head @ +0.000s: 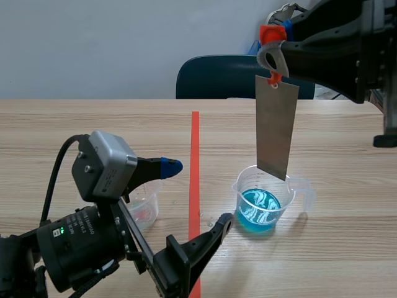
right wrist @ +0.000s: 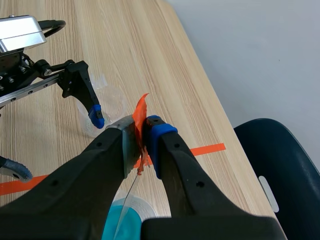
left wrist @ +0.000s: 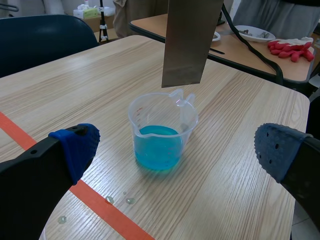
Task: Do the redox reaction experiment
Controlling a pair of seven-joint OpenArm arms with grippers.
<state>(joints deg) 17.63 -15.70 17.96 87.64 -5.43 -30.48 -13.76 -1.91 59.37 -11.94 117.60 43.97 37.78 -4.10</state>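
Observation:
A clear beaker of blue liquid stands right of the red tape line. Straight above it hangs a grey metal plate, its lower edge just over the rim and out of the liquid. My right gripper is raised and shut on the plate's orange-taped top end. In the right wrist view the beaker shows below the shut fingers. My left gripper is low, left of the beaker and open. Its blue pads stand wide apart short of the beaker.
A smaller clear cup with a pink residue sits under the left arm. Water drops lie by the tape line. A dark blue chair stands behind the table. The table's right edge is close.

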